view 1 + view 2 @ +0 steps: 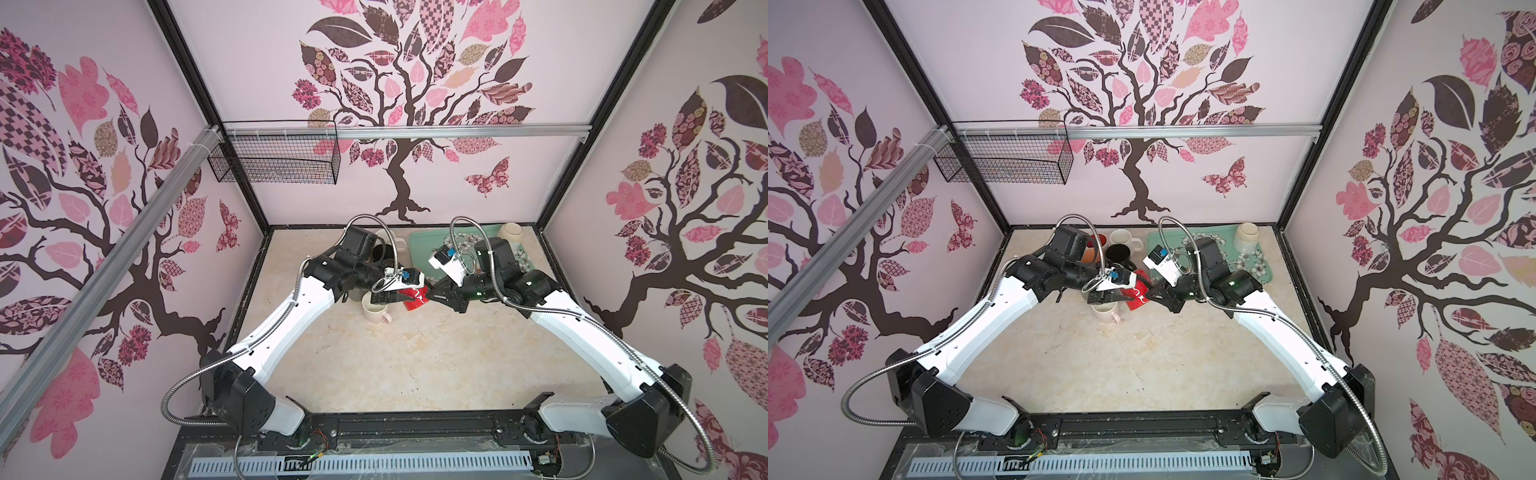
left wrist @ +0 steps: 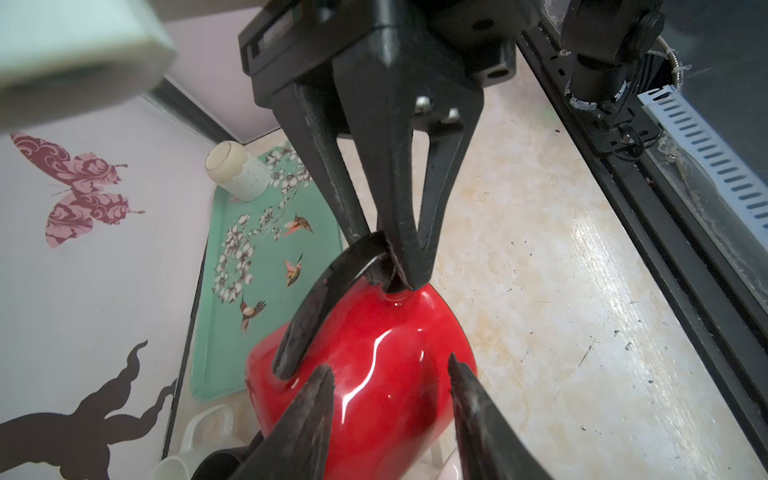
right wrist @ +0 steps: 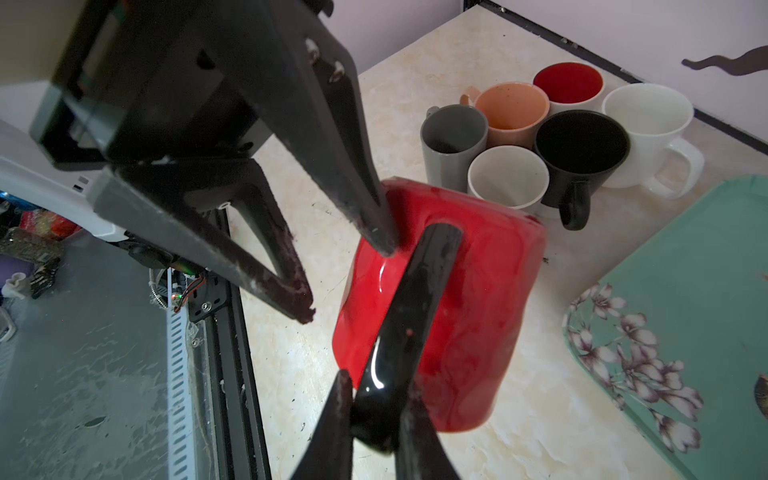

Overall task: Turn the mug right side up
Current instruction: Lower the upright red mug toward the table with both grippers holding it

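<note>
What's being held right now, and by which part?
The red mug, by its black handle, pinched in the right end effector; the left end effector is open.

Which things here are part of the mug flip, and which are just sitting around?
Job: red mug, right tool clamped on its handle, left tool open at its body.
Lying about: six upright mugs, teal tray, speckled cup, wire basket.

Seven mugs: six upright mugs (image 3: 507, 174) clustered together, plus one red mug (image 3: 478, 291). One speckled cup (image 2: 241, 172). One green floral tray (image 2: 220, 353). One wire basket (image 1: 274, 153). One left end effector (image 2: 388, 365), one right end effector (image 3: 376, 390).
</note>
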Robot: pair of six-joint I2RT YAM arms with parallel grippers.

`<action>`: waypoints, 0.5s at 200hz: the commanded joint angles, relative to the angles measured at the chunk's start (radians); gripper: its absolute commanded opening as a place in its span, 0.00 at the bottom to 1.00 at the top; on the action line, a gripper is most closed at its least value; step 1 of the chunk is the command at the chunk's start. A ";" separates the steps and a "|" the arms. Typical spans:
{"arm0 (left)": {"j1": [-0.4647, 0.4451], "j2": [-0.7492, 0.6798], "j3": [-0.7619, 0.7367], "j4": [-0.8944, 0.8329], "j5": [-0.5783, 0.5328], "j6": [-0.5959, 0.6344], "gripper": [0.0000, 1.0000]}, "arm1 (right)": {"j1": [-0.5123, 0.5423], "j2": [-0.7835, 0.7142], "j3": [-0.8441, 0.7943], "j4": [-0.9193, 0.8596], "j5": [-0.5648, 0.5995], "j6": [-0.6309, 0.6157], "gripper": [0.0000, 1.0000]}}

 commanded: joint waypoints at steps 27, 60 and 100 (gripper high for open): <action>-0.006 0.038 0.102 -0.094 0.017 0.064 0.46 | 0.000 -0.018 -0.009 0.065 -0.075 -0.050 0.00; -0.005 0.061 0.120 -0.101 0.022 0.070 0.48 | -0.001 -0.009 -0.031 0.075 -0.097 -0.049 0.00; -0.037 0.134 0.164 -0.167 0.030 0.090 0.51 | 0.001 -0.013 -0.044 0.085 -0.120 -0.053 0.00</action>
